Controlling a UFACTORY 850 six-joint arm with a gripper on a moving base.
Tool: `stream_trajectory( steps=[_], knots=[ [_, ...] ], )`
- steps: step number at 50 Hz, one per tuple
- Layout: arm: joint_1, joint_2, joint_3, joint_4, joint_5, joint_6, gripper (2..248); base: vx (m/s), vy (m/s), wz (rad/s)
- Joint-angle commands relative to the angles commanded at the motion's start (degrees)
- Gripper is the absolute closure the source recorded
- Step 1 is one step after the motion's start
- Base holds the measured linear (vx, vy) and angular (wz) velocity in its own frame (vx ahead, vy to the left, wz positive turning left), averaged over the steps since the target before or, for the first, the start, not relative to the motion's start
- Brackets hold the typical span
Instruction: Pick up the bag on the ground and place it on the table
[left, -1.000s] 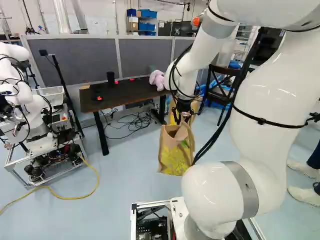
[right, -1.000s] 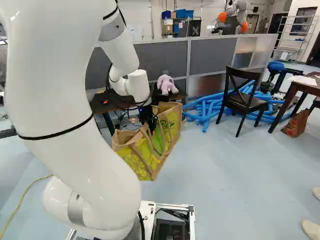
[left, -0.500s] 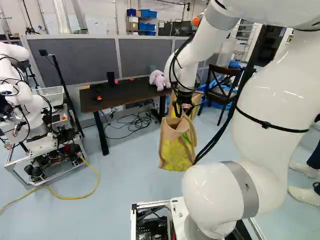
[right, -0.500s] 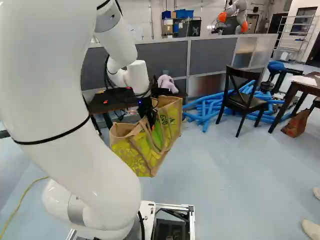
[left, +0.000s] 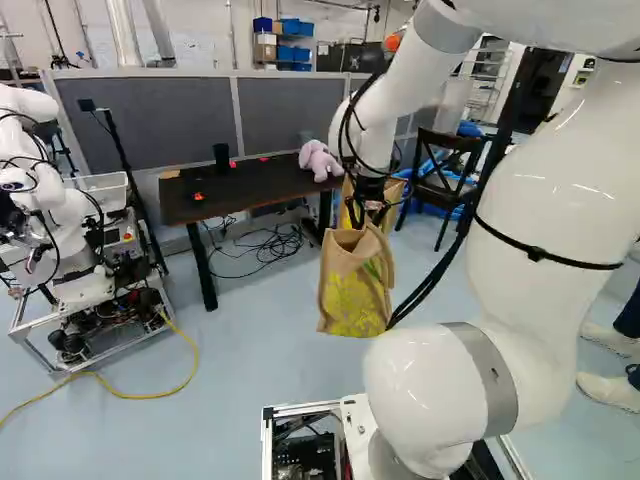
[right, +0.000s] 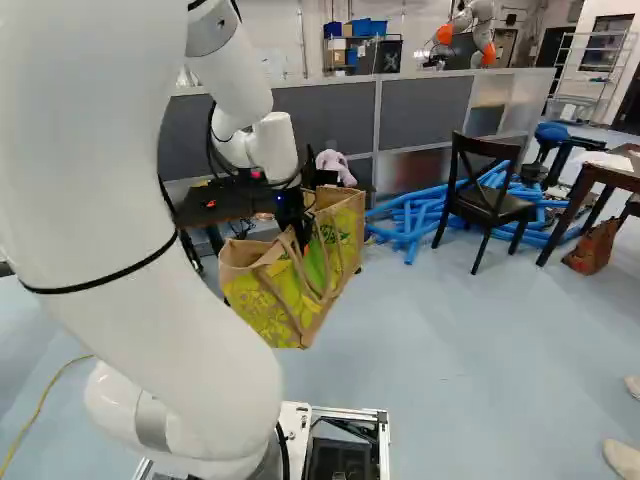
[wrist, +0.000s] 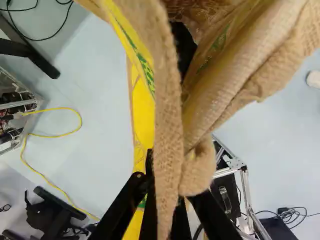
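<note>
one jute bag (left: 352, 295), two tables (left: 245, 188)

Arm (left: 560, 170) is glossy wht w/ rounded segs, gray bands (left: 492, 372) @ joints, thin blk ties (left: 536, 254) & blk cables (left: 430, 279).

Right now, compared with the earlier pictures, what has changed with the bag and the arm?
The bag has risen a little with the arm, held in the gripper. Nothing was newly gripped or let go. The base, the table, the plush toy on it and the black chair stayed in place.
</note>
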Motion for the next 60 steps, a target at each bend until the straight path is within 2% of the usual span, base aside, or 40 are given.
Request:
stream_trajectory(
  steps=[17, 43, 60],
  knots=[
    [0.0, 0.0, 0.0, 0.0, 0.0, 0.0, 229, 0.122, 0.006, 0.034],
    [0.0, 0.0, 0.0, 0.0, 0.0, 0.0, 229, 0.177, 0.099, 0.464],
    [0.0, 0.0, 0.0, 0.0, 0.0, 0.0, 229, 0.117, 0.042, 0.185]
  ],
)
